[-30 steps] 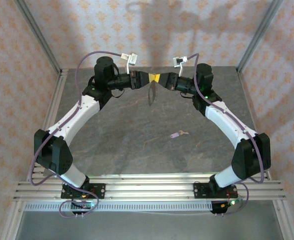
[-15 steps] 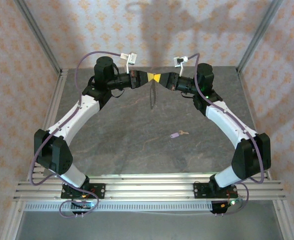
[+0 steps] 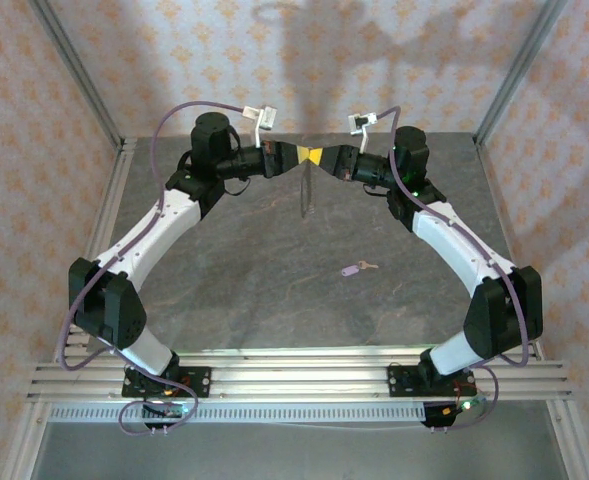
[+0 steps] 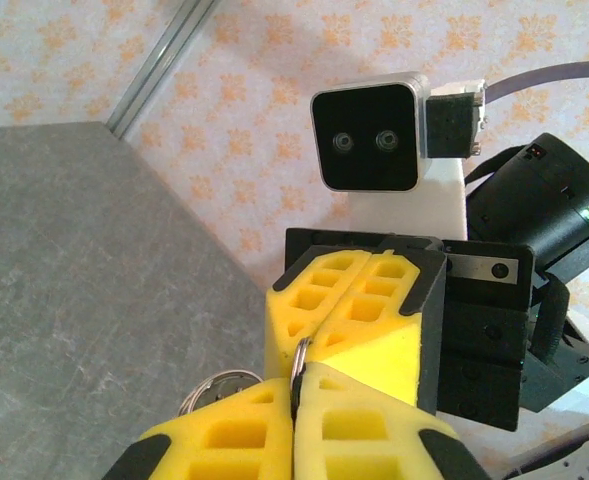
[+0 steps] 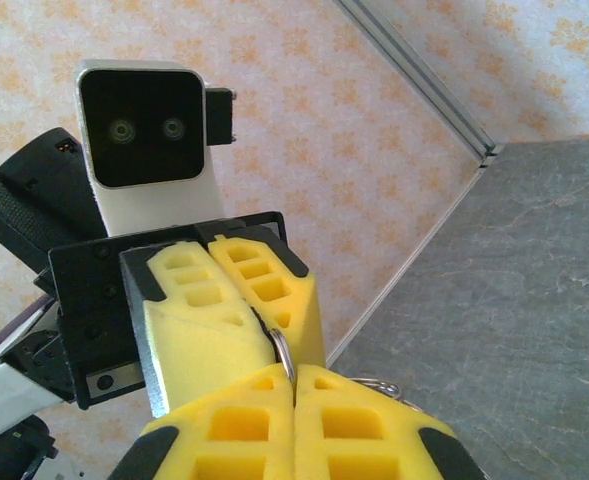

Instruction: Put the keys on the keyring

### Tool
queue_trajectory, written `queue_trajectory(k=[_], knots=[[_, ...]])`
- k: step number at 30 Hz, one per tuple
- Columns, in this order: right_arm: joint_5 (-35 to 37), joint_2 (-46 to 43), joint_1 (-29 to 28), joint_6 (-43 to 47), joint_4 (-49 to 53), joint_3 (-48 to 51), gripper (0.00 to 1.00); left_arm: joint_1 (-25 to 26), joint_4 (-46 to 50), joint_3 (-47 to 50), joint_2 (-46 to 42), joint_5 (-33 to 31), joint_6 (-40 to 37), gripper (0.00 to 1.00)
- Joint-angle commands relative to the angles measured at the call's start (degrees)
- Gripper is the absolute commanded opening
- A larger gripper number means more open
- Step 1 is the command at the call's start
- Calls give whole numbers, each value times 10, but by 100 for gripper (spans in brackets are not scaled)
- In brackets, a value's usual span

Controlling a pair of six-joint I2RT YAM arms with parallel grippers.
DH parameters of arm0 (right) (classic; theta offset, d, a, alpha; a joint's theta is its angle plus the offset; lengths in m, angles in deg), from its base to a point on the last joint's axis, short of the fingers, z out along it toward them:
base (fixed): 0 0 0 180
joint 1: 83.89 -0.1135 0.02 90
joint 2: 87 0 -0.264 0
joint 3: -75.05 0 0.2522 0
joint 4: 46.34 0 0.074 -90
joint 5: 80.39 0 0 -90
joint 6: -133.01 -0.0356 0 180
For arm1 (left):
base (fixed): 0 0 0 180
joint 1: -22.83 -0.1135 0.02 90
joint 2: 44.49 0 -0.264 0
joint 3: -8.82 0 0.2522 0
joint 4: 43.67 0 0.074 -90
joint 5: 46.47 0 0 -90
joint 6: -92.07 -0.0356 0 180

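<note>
**Change:** L gripper (image 3: 302, 156) was part-spread a sec. ago and had since pressed its pads (image 4: 234, 440) together on the keyring (image 4: 296, 362). The ring's hanging part appeared to have swung slightly toward 3 o'clock in the top view. R gripper (image 3: 319, 158) was unchanged, its pads also pinching the same ring. Both wrist views confirmed this: a thin metal rim was caught in the seam of each yellow pair, tips nose to nose. The grippers met above the table (image 3: 234, 260) at 12 o'clock, close to the back wall (image 3: 304, 60).

**Meaning for task:** Ring was held two-handed, off the table. Judged a regrip or a set-up to part the coil. Key (image 3: 352, 268) lay flat at approx. 4 o'clock from table centre, well apart from both grippers and not on the ring. With both claws occupied, one must let go before the key can be fetched.

**Surroundings:** Purple cables (image 3: 189, 108) looped over the arms, away from the ring. Frame posts (image 3: 84, 75) stood at the 11 and 1 o'clock corners. Only bare table top lay between grippers and key, so no obstruction was seen. Extra small loops showed beside the pads; cannot tell what they join. Main risk, as judged: the thin ring slipping when one side releases.
</note>
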Motion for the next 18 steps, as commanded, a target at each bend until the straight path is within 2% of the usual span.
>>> queue_trajectory(k=[1, 6, 18], knots=[[-21, -9, -6, 27, 7, -6, 0, 11, -13, -19, 4, -22, -8, 12], [-22, -11, -6, 36, 18, -5, 0, 10, -16, -18, 7, -31, -7, 21], [-12, -10, -6, 41, 22, -7, 0, 11, -26, -9, 11, -9, 0, 16]])
